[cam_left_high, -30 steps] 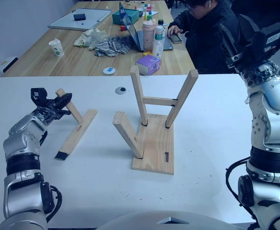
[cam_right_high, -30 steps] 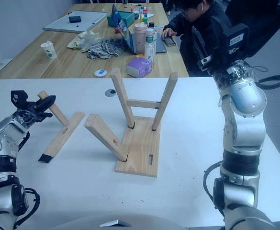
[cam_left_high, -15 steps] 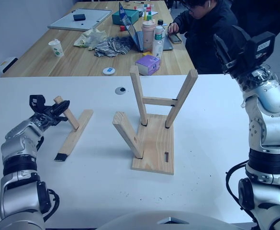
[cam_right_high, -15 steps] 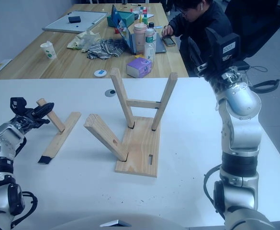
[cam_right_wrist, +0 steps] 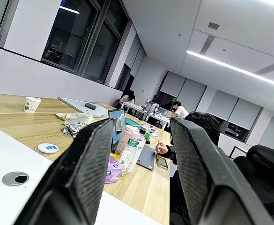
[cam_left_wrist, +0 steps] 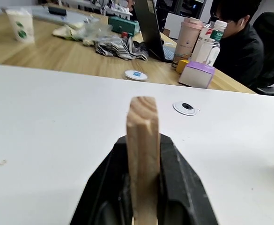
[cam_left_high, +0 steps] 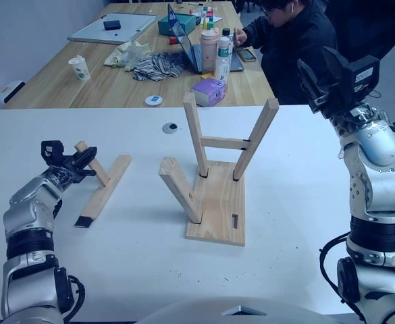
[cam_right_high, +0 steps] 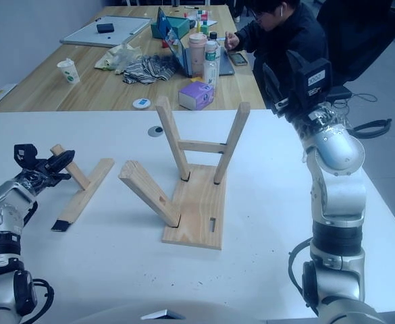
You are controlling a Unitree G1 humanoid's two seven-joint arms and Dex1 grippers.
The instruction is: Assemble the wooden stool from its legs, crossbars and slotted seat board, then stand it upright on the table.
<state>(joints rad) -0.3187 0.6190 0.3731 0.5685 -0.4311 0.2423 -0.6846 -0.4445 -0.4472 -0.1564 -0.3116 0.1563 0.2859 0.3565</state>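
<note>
Wooden crossbar (cam_left_wrist: 143, 140) clamped between fingers (cam_left_wrist: 104, 187) of left claw (cam_left_high: 81, 162), low over white tabletop (cam_left_high: 136, 270). Loose leg (cam_left_high: 106, 189) lies just right of that claw, touching crossbar. Slotted seat board (cam_left_high: 221, 216) lies flat farther right, with upright legs (cam_left_high: 196, 135) and tilted leg (cam_left_high: 180, 189). Right claw (cam_left_high: 320, 71) held high, fingers apart, well beyond board.

Over the last second I've brought the left tool (cam_left_high: 82, 162) down and back toward me. The raised end of the loose leg pair (cam_left_high: 106, 185) clamped in it has sunk closer to the desk (cam_left_high: 285, 202). The right tool (cam_left_high: 317, 71), held high, has dropped a little and swung inward.
</note>
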